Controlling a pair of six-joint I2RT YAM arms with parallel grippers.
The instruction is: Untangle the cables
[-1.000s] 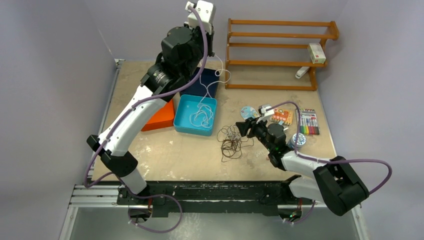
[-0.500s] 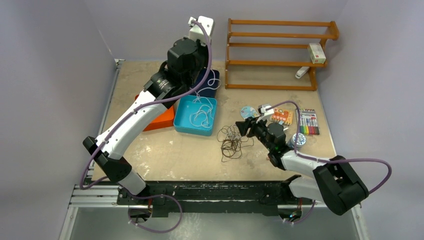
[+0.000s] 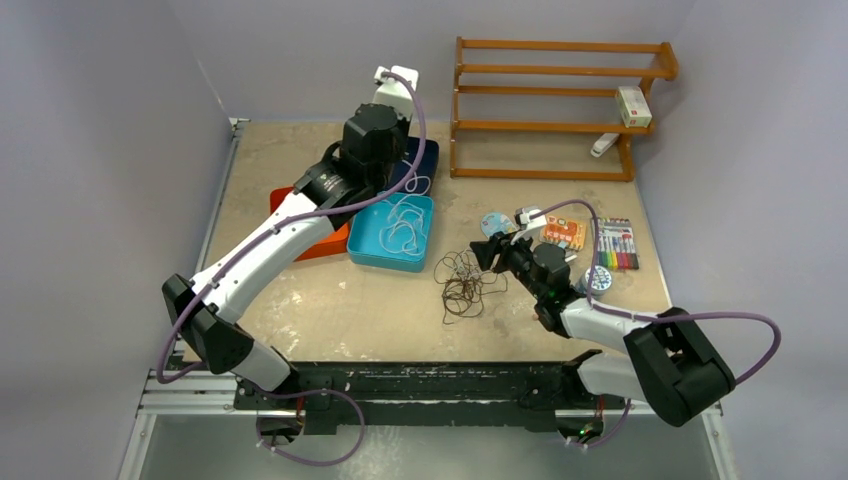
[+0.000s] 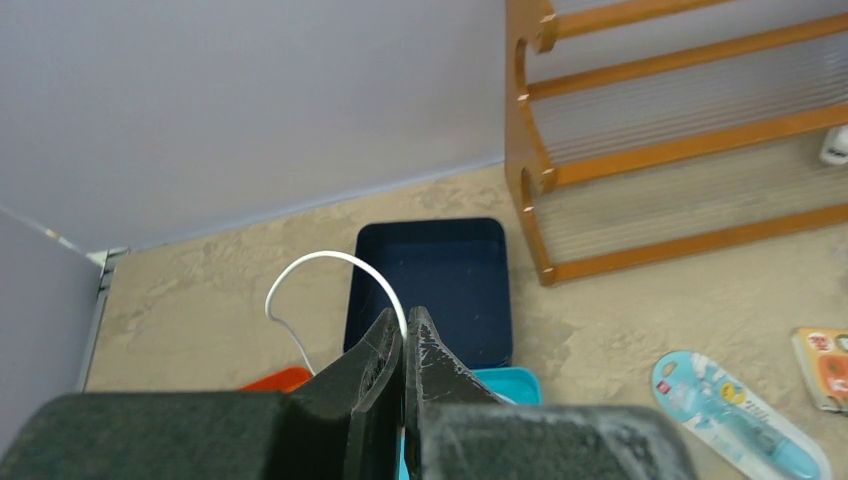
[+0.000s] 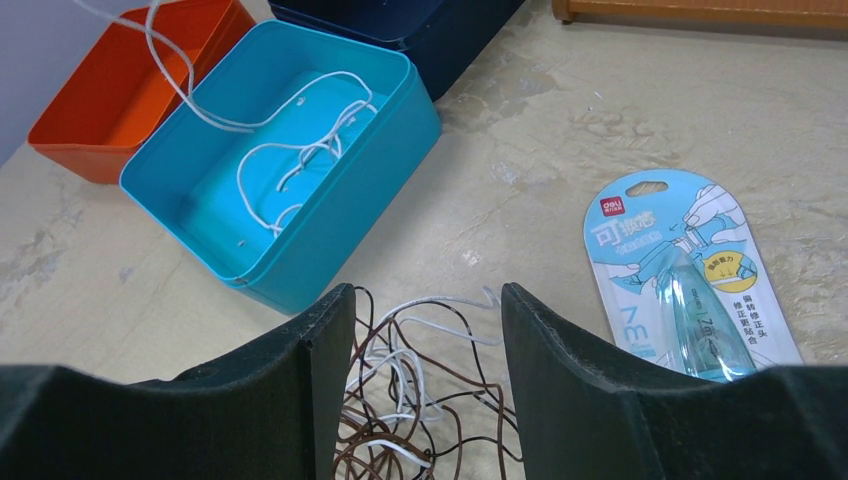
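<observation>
A tangle of brown, black and white cables [image 3: 461, 280] lies on the table in front of the light blue tray; the right wrist view shows it [image 5: 420, 380] between and below my right fingers. My right gripper [image 3: 484, 254] [image 5: 425, 350] is open just right of the tangle. My left gripper [image 3: 392, 150] [image 4: 405, 322] is shut on a white cable [image 4: 320, 265] that loops up from its tips and runs down into the light blue tray [image 3: 362, 244], where more white cable [image 3: 400, 222] [image 5: 290, 150] lies coiled.
A dark blue tray [image 3: 432, 160] and an orange tray [image 3: 322, 244] flank the light blue one. A wooden rack [image 3: 560, 105] stands at the back right. A blue packet [image 3: 495, 222] [image 5: 680, 270], a card and markers [image 3: 617, 243] lie right of my right gripper.
My left arm has come down and toward the trays with the white cable, whose slack has dropped into the light blue tray. My right gripper has barely moved.
</observation>
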